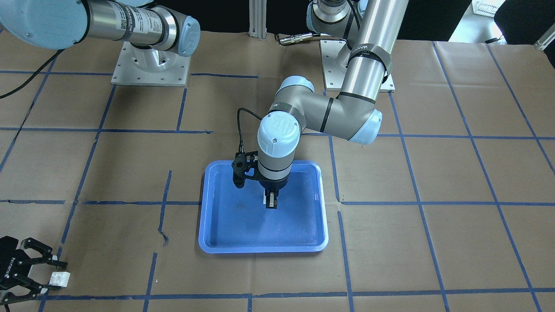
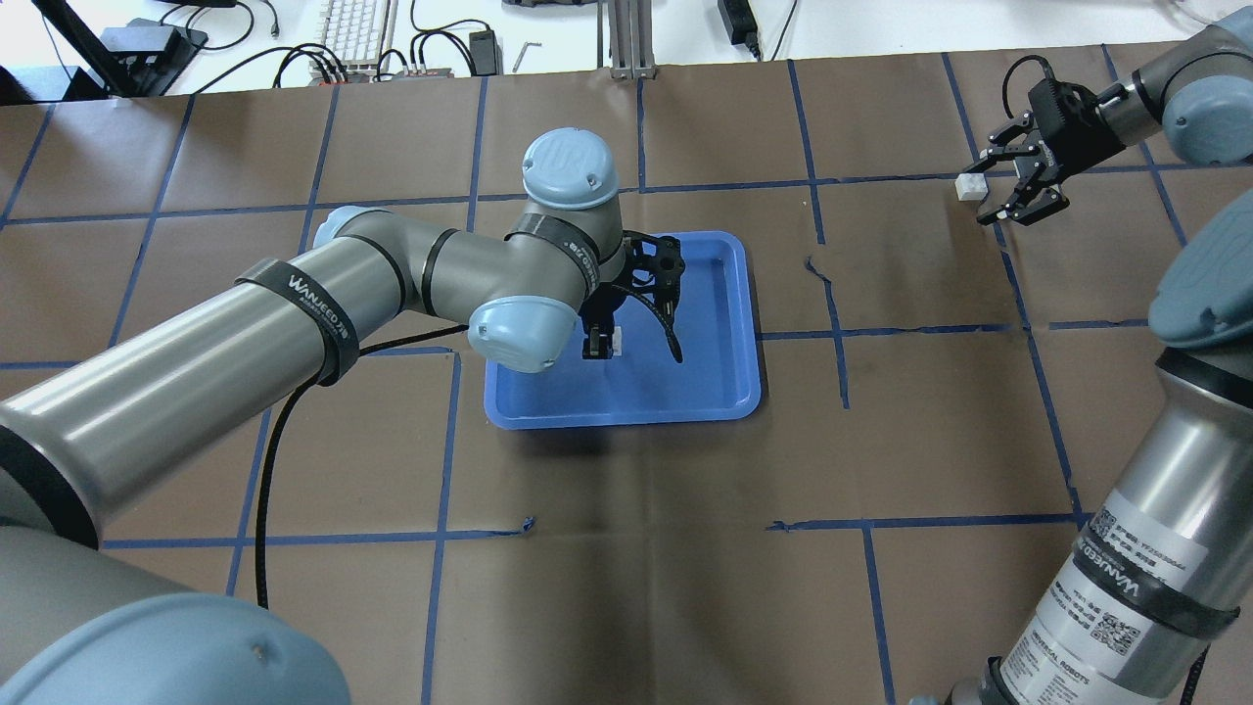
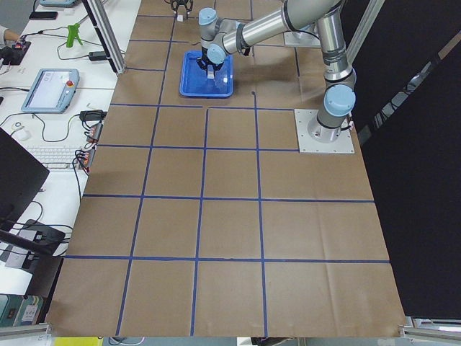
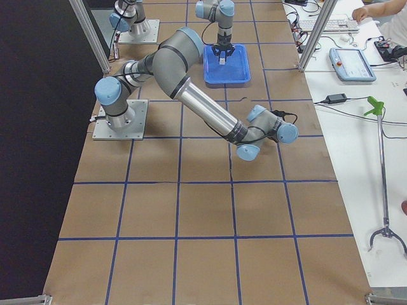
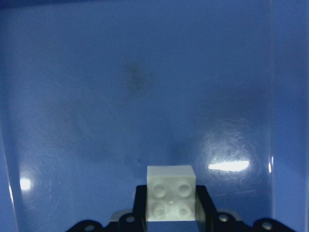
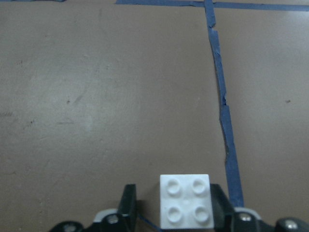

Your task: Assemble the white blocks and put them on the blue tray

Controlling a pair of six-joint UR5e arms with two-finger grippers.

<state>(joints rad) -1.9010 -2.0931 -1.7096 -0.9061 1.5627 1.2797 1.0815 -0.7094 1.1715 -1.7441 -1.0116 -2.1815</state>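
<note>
Lower left of front view: right gripper (image 1: 53,277), fingers apart, straddles the loose white block (image 1: 60,279), which lies on the brown table (image 1: 433,242). Frame centre, farther back: left gripper (image 1: 271,204) is clamped on the held white block (image 5: 171,193), over the blue tray (image 1: 208,234).

**Papered table, taped into a grid**

The table (image 2: 636,587) is covered in brown paper (image 1: 455,242), marked into large squares by lines of blue tape (image 1: 416,203). The blue tray (image 1: 260,248) lies flat on the paper near the middle, straddling a tape line. Two metal base plates (image 1: 130,73) (image 1: 331,73) sit on the paper at the robot's edge. Near an operator-side corner, a white block (image 1: 59,278) sits just beside a tape line, resting on the paper.
</note>
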